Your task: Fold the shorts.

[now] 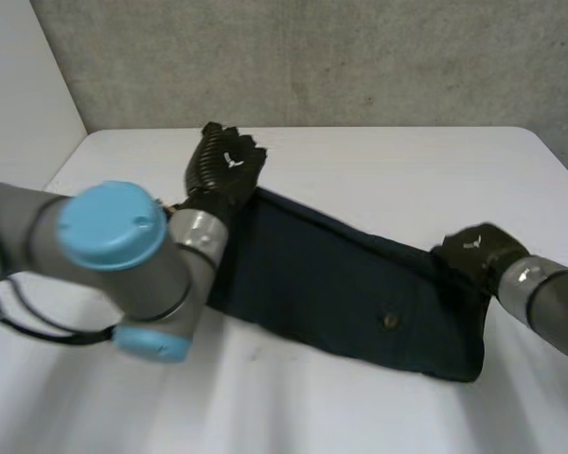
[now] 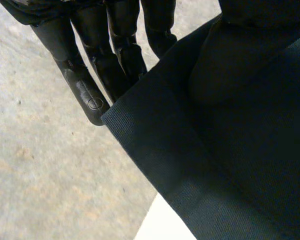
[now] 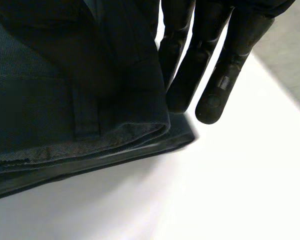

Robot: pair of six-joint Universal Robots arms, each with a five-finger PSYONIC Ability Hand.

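Observation:
Dark navy shorts (image 1: 341, 284) hang slantwise between my hands over the white table, with a small button (image 1: 390, 321) near their front edge. My left hand (image 1: 222, 165) is at their far left corner, raised well off the table. In the left wrist view its straight fingers (image 2: 90, 95) lie behind the cloth's hem (image 2: 155, 145) and the cloth is pinched over them. My right hand (image 1: 478, 251) is on the right end of the shorts. There its fingers (image 3: 215, 95) run along a layered edge with a belt loop (image 3: 85, 117), pinching the cloth.
The white table (image 1: 379, 161) stretches back to a grey wall (image 1: 312, 57). My left arm's elbow with its light-blue cap (image 1: 109, 227) stands in front of the shorts' left end. My right forearm (image 1: 549, 303) comes in from the right.

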